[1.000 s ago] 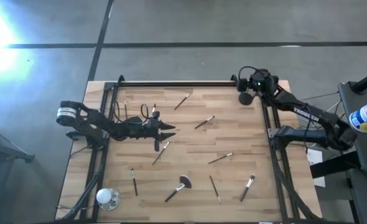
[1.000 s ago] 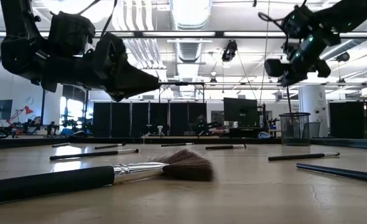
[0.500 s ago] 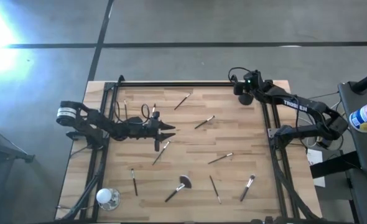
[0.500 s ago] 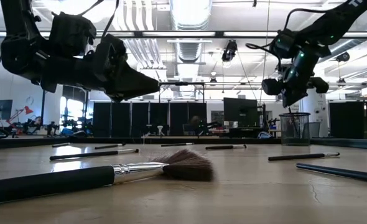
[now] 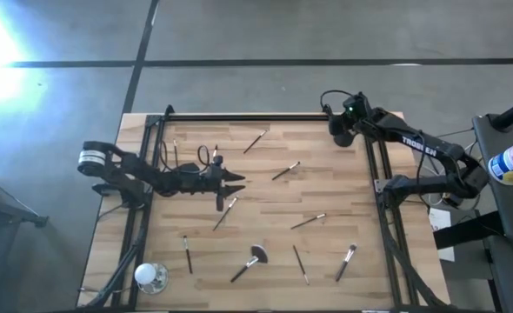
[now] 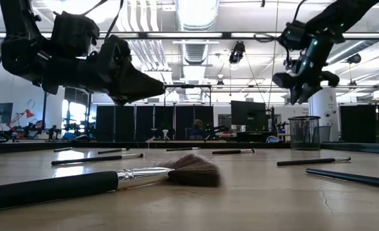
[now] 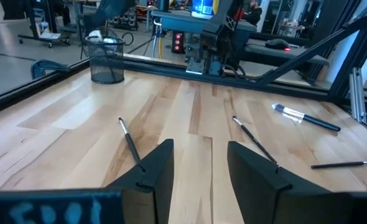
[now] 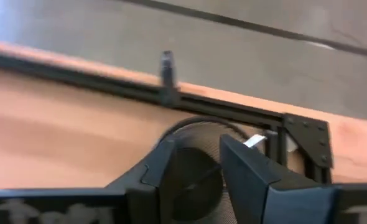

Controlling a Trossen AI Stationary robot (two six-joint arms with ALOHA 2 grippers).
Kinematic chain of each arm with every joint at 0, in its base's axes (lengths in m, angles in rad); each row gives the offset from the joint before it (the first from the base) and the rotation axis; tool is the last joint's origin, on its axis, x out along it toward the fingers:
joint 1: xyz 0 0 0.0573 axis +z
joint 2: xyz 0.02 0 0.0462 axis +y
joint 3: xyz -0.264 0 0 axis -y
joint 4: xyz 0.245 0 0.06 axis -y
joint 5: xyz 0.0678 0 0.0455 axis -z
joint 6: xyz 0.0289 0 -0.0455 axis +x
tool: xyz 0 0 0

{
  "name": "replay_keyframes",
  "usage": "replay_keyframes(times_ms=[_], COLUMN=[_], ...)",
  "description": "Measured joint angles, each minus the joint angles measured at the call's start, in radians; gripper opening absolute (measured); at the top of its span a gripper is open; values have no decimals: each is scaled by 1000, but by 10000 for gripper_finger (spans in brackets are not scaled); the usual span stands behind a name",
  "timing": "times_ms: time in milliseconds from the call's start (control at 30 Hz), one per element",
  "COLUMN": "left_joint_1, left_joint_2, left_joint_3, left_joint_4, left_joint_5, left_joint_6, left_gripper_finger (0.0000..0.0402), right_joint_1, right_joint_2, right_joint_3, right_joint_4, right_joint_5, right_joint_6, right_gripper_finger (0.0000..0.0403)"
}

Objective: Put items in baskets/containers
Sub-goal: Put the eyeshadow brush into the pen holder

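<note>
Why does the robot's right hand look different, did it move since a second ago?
Yes. The right hand lowered slightly and turned, staying over the dark cup by the table's far right corner.

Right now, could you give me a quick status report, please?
Right claw open, empty, over the dark cup at the far right corner. Left claw open, empty, hovering mid-table. Brushes scattered across the table. Nothing in the way.

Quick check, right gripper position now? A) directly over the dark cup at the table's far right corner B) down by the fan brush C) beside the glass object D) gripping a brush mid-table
A: the right gripper looks down at an angle into the dark cup, fingers parted with nothing visible between them.
</note>
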State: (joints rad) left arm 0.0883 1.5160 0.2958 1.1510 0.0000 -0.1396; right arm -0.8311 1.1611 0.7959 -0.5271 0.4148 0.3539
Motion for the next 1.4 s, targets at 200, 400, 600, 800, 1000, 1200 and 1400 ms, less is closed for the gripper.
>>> replay_keyframes(times_ms=[200, 400, 600, 800, 1000, 1200, 1400], left_joint_1=[0, -44, -161, -183, -158, -127, -96], left_joint_2=[-124, -233, -213, -89, 57, 119, 138], left_joint_3=[18, 85, 196, 349, 452, 490, 488], left_joint_4=[-273, -711, -1062, -1271, -1326, -1321, -1303], left_joint_5=[-2, -2, -183, -197, -202, -211, -207], left_joint_6=[-51, -91, -231, -323, -327, -312, -307], left_gripper_finger=[141, 118, 89, 98, 120, 131, 123], right_joint_1=[175, 458, 723, 841, 847, 847, 847], right_joint_2=[-122, -220, -221, -175, -121, -87, -75], right_joint_3=[-76, -217, -296, -297, -254, -240, -241], right_joint_4=[32, 244, 407, 480, 482, 482, 486], right_joint_5=[-1, 29, 217, 293, 296, 296, 296], right_joint_6=[-62, -43, -14, -13, -26, -40, -40], right_gripper_finger=[35, 11, 8, 8, 8, 8, 8])
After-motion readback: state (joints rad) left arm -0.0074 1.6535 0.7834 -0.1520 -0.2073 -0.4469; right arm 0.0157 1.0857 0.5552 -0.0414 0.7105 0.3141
